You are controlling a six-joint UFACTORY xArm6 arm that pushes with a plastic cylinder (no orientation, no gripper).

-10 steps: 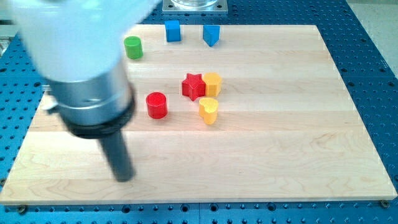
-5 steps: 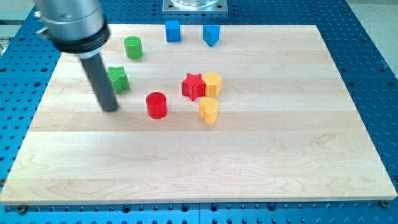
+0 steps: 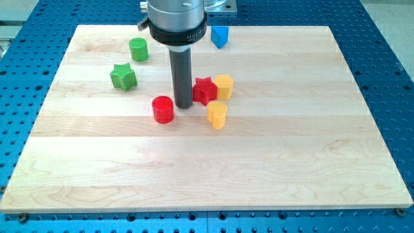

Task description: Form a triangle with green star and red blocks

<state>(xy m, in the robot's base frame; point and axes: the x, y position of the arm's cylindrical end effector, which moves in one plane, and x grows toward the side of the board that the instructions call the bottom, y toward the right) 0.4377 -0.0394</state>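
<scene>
The green star [image 3: 122, 76] lies on the wooden board's left part. The red cylinder [image 3: 163, 109] stands near the board's middle. The red star [image 3: 206, 90] lies to its upper right, touching a yellow block. My tip [image 3: 183, 105] is down on the board between the two red blocks, just right of the red cylinder and against the red star's left side. The green star is well to the tip's left.
A green cylinder [image 3: 138, 48] stands above the green star. A yellow hexagon block [image 3: 224, 86] touches the red star's right side; a yellow heart-like block [image 3: 217, 115] sits just below them. A blue block [image 3: 220, 35] lies at the top, beside the arm's body [image 3: 176, 22].
The rod has swept from the view's left, beside the green star, to the gap between the red cylinder and red star. The red star and yellow hexagon shifted slightly right.
</scene>
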